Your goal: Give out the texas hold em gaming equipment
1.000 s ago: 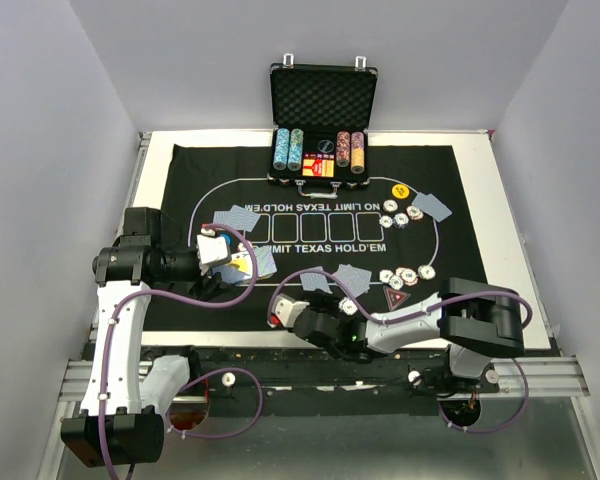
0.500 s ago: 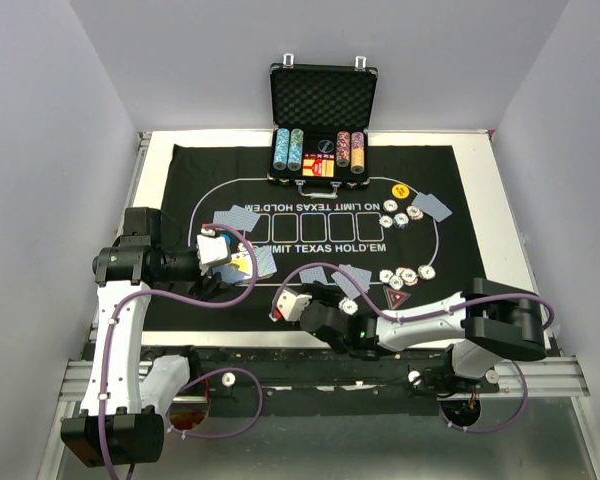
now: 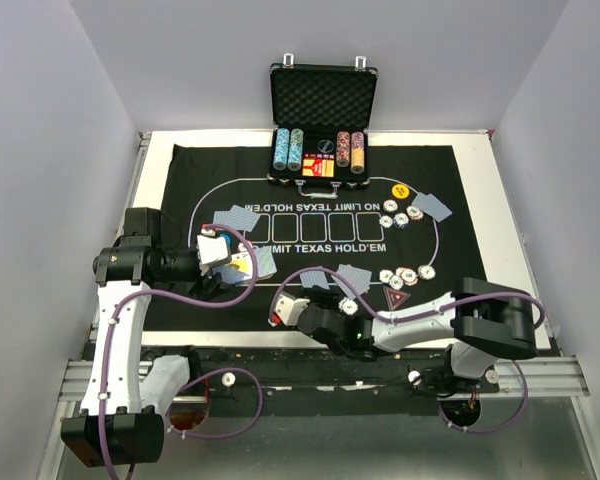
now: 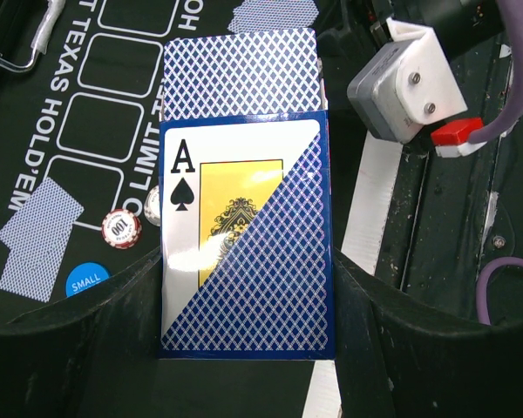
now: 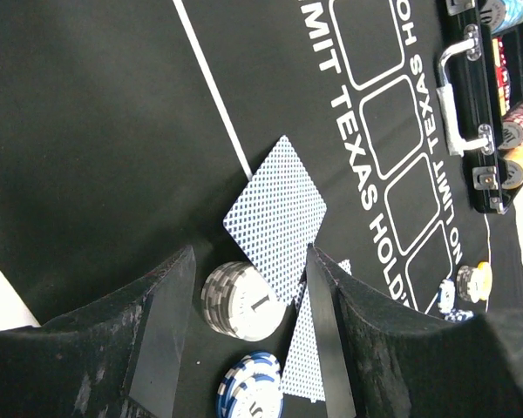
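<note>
Chip stack (image 5: 238,300) btwn right gripper (image 5: 249,259) jaws

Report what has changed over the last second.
The right arm's black elbow link swung out to the right, then came back a little. The right pincer stayed open and barely shifted, above the grey striped poker chip stack. The left pincer stayed shut on the blue playing-card box printed with an ace of spades. Nothing else visibly moved.
</note>
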`<state>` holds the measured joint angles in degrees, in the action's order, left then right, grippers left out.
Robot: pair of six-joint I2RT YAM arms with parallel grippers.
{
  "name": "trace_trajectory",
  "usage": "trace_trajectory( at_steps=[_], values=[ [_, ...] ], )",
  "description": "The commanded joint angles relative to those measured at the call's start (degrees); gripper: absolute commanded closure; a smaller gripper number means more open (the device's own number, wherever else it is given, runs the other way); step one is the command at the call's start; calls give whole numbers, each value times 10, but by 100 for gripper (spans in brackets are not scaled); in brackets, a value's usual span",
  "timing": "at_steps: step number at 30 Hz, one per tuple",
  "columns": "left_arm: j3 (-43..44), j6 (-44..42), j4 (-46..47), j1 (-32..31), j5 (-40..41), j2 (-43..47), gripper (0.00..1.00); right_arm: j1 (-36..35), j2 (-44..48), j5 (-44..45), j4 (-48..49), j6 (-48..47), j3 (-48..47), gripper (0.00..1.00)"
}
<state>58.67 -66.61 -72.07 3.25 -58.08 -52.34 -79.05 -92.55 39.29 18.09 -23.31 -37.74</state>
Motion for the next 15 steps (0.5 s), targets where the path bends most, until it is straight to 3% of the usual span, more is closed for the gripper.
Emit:
trace_trajectory(
  at_steps=[1,15],
  values=[
    [-1,-8,5,-2,-19,7,55,2,-23,-10,-2,-10,3,39],
    [-3,-8,5,0,-19,7,55,2,-90,62,100,-84,6,48]
  ],
)
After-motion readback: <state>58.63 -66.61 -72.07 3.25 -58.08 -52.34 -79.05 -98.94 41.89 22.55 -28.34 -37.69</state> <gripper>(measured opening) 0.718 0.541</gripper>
